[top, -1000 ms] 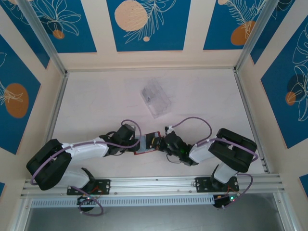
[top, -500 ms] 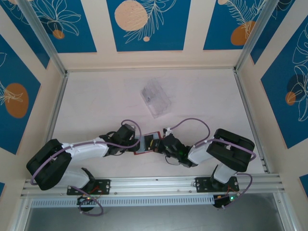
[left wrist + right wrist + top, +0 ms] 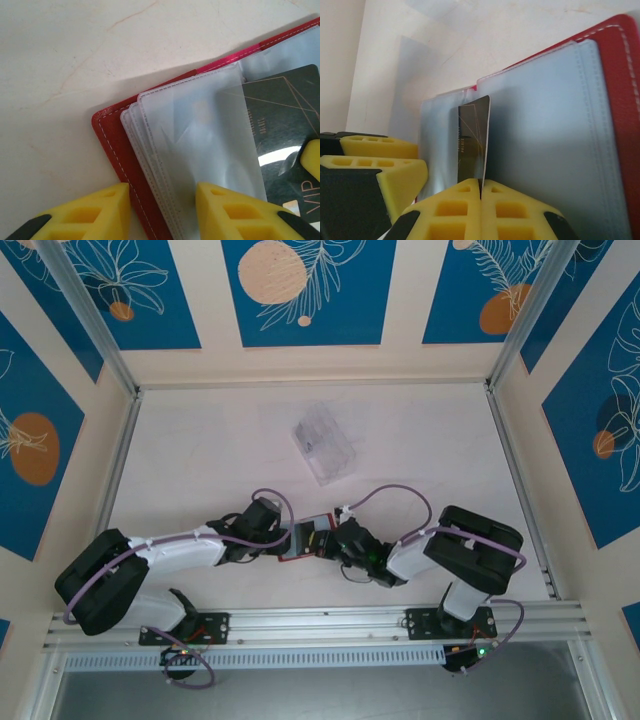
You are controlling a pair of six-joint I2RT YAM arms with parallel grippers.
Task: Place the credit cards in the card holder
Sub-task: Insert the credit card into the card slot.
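The red card holder [image 3: 112, 145] lies open on the table, its clear sleeves [image 3: 200, 135] fanned out. A black credit card [image 3: 285, 110] sits partly inside one sleeve. My left gripper [image 3: 162, 197] stands open over the holder's edge, one finger over the table and one over the sleeves, nothing pinched between them. My right gripper [image 3: 481, 185] is shut on the black card [image 3: 472, 140], which stands edge-on with its far end between the sleeves [image 3: 545, 125] of the holder [image 3: 625, 75]. From above, the grippers [image 3: 290, 537] [image 3: 322, 540] are at either side of the holder [image 3: 290, 558], with much of it showing between them.
A clear plastic slotted rack [image 3: 324, 445] stands at mid-table, well behind the grippers. The left gripper's yellow fingers [image 3: 380, 165] sit close to the left of the right gripper. Metal rails border the table's sides and front [image 3: 320, 618].
The right arm has crept a little to the left, carrying the black card toward the left gripper and farther over the holder. The left arm has stayed still.
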